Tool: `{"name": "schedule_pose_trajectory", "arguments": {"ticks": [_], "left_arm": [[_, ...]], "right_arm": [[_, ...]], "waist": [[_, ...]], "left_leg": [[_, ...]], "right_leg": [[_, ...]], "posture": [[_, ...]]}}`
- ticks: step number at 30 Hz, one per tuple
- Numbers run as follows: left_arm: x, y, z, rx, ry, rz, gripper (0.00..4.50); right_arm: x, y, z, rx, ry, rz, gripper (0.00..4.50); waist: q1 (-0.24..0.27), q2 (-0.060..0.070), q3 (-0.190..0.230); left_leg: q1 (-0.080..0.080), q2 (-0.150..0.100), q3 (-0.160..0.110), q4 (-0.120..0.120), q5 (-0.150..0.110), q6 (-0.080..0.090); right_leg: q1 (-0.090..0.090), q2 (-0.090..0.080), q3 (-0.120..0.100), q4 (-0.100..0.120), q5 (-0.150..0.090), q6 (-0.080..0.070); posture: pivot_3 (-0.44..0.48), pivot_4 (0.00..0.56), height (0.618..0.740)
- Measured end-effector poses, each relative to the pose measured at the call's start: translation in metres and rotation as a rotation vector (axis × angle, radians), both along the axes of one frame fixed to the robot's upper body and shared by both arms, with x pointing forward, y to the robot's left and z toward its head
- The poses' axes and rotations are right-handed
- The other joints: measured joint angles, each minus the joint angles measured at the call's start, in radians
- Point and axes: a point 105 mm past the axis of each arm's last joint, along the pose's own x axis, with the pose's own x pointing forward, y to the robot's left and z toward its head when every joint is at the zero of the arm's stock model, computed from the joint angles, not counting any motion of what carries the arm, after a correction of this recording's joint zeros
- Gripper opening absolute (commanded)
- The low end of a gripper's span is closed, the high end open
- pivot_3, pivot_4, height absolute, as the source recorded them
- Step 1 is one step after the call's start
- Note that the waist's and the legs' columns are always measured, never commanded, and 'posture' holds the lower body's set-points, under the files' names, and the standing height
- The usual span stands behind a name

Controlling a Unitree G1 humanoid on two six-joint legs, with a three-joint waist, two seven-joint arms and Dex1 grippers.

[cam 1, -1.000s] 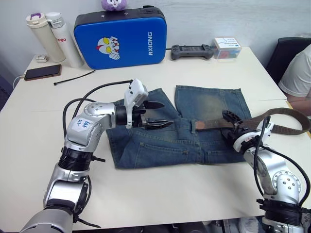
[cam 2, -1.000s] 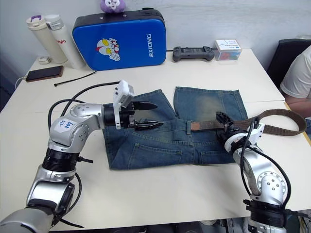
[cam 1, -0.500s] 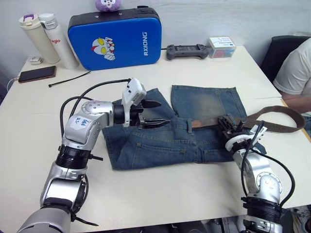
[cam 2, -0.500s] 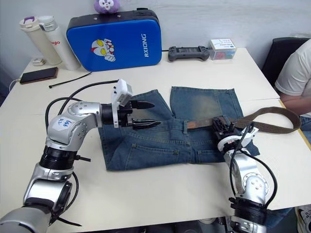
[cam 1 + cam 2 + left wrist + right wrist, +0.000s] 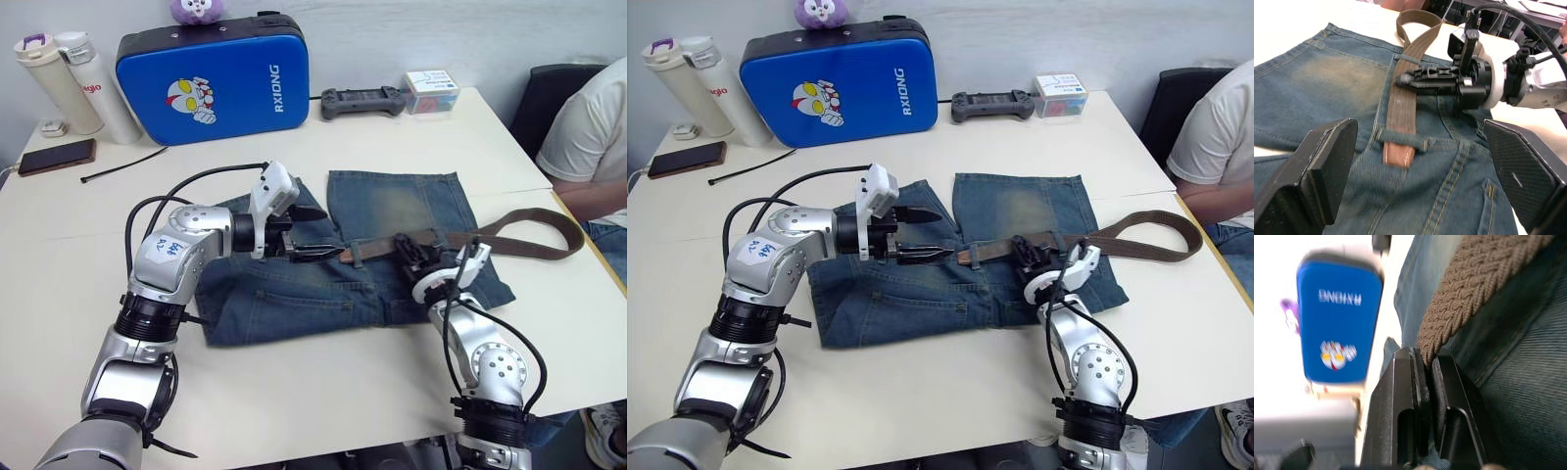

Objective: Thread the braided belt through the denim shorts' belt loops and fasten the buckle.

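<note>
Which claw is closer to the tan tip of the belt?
Left. The left claw hovers open right beside the belt's tan tip, which pokes out of a belt loop. The right claw pinches the braided belt farther along.

The blue case (image 5: 213, 86) bore "RXIONG" in white beside a cartoon hero face, and the white bottle (image 5: 93, 86) carried red letters ending "go".

A blue case (image 5: 213, 75) is standing well beyond the left claw (image 5: 331, 233). A person (image 5: 586, 132) is sitting past the right claw (image 5: 405, 246).
</note>
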Motion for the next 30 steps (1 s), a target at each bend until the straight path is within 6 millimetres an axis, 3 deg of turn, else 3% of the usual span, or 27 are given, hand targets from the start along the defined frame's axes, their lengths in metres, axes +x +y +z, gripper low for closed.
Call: {"name": "schedule_pose_trajectory", "arguments": {"ticks": [6,14,17,21,24,25,29,30], "left_arm": [[-0.001,-0.002,-0.001,0.003,0.004,-0.006,4.5],[-0.001,-0.002,-0.003,0.003,0.006,-0.007,4.5],[-0.001,-0.002,-0.002,0.005,-0.002,-0.01,4.5],[0.0,0.001,-0.004,0.039,-0.036,-0.015,4.5],[-0.002,0.003,-0.004,0.081,-0.105,-0.058,4.5],[-0.002,0.01,-0.003,0.111,-0.146,-0.07,4.5],[-0.003,0.017,-0.006,0.139,-0.194,-0.109,4.5],[-0.005,0.016,-0.007,0.147,-0.212,-0.134,4.5]], "right_arm": [[-0.003,0.034,0.0,-0.03,0.021,0.145,0.04],[-0.004,0.046,0.0,-0.14,0.02,0.231,0.04],[-0.005,0.042,-0.002,-0.132,0.033,0.221,1.05],[-0.014,0.032,0.001,-0.107,0.044,0.229,2.93],[-0.03,0.021,0.011,-0.278,0.005,0.281,4.28],[-0.041,0.014,0.013,-0.447,-0.009,0.327,4.46],[-0.059,0.019,0.024,-0.687,-0.089,0.427,4.46],[-0.064,0.022,0.028,-0.755,-0.123,0.46,3.84]], "waist": [[-0.005,0.0,0.0],[-0.005,0.0,0.0],[-0.002,0.0,0.0],[0.009,0.0,0.0],[0.017,0.0,0.0],[0.02,0.0,0.0],[0.02,0.001,0.0],[0.02,0.0,0.0]], "left_leg": [[0.0,0.0,0.0,-0.001,0.0,-0.001],[-0.001,0.0,0.0,-0.001,0.0,-0.001],[-0.001,0.0,0.0,-0.001,0.0,-0.001],[-0.003,-0.001,0.0,-0.001,0.001,0.0],[-0.005,-0.001,0.001,0.0,0.001,0.0],[-0.005,-0.001,0.0,0.0,0.001,0.001],[-0.006,-0.002,0.001,0.0,0.001,0.002],[-0.006,-0.001,0.0,0.0,0.001,0.002]], "right_leg": [[-0.001,0.0,0.001,0.0,0.0,0.0],[-0.001,0.0,0.001,0.0,0.0,0.0],[-0.001,0.0,0.002,0.0,0.0,0.0],[-0.003,0.0,0.003,0.0,0.0,0.0],[-0.004,-0.001,0.003,0.0,0.0,0.0],[-0.004,-0.001,0.004,-0.001,0.0,0.0],[-0.005,-0.001,0.004,-0.002,0.0,0.0],[-0.005,-0.001,0.004,-0.001,0.0,0.0]], "posture": [[0.0,0.15,0.738],[0.0,0.15,0.738],[0.0,0.15,0.738],[0.0,0.15,0.738],[0.0,0.15,0.738],[0.0,0.15,0.738],[0.0,0.15,0.738],[0.0,0.15,0.738]]}}
